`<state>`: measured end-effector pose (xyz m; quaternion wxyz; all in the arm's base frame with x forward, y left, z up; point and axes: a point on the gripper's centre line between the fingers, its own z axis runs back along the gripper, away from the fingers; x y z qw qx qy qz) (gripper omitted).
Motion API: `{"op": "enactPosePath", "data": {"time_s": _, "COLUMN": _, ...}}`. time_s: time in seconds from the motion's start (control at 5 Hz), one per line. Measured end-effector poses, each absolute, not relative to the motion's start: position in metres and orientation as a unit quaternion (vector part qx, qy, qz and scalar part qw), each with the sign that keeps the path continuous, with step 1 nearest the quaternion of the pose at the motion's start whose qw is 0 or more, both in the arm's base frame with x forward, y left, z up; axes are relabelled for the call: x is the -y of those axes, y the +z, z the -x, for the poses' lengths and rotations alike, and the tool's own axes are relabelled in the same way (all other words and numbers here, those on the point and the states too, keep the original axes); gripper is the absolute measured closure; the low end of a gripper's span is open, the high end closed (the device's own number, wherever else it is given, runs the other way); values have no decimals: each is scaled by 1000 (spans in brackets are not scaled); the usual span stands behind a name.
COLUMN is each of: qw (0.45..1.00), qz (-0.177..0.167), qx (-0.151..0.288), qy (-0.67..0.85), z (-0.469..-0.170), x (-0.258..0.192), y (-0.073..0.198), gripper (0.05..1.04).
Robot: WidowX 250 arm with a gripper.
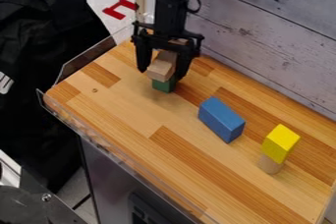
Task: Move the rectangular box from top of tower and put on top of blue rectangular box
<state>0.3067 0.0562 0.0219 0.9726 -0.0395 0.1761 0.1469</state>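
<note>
The gripper (162, 73) hangs over the back left of the wooden table, its fingers spread open on either side of a plain wooden rectangular block (161, 67). That block lies on top of a green block (164, 85), forming a small tower; its rear part is partly hidden under the gripper. Whether either finger touches the wood cannot be told. The blue rectangular block (222, 119) lies on the table to the right of the tower and nearer the camera, with nothing on its top.
Towards the right, a yellow block (281, 143) sits tilted on a light wooden cylinder (269, 164). A grey plank wall (275, 46) runs behind the table (131, 105), and a clear raised rim (118, 154) borders its left and front side.
</note>
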Motion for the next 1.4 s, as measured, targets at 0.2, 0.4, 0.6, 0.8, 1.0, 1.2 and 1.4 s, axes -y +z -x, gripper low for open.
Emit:
{"op": "enactPosePath", "data": {"time_s": 0.2, "qw": 972, "qz": 43, "qx": -174, "qy": 150, "z": -308, "x": -55, "y": 20, "gripper": 456}}
{"op": "enactPosePath", "data": {"time_s": 0.4, "qw": 972, "qz": 43, "qx": -170, "qy": 155, "z": -311, "x": -55, "y": 22, "gripper": 500}}
{"op": "enactPosePath", "data": {"time_s": 0.6, "qw": 972, "qz": 44, "qx": -167, "qy": 158, "z": -315, "x": -51, "y": 24, "gripper": 500}}
{"op": "enactPosePath", "data": {"time_s": 0.8, "qw": 968, "qz": 40, "qx": -170, "qy": 180, "z": -313, "x": -49, "y": 34, "gripper": 500}}
{"op": "enactPosePath", "data": {"time_s": 1.0, "qw": 942, "qz": 19, "qx": -153, "qy": 298, "z": -317, "x": -41, "y": 62, "gripper": 500}}
{"op": "enactPosePath", "data": {"time_s": 1.2, "qw": 914, "qz": 8, "qx": -156, "qy": 375, "z": -316, "x": -15, "y": 78, "gripper": 500}}
{"op": "enactPosePath", "data": {"time_s": 1.4, "qw": 869, "qz": 20, "qx": -178, "qy": 462, "z": -301, "x": 18, "y": 69, "gripper": 500}}
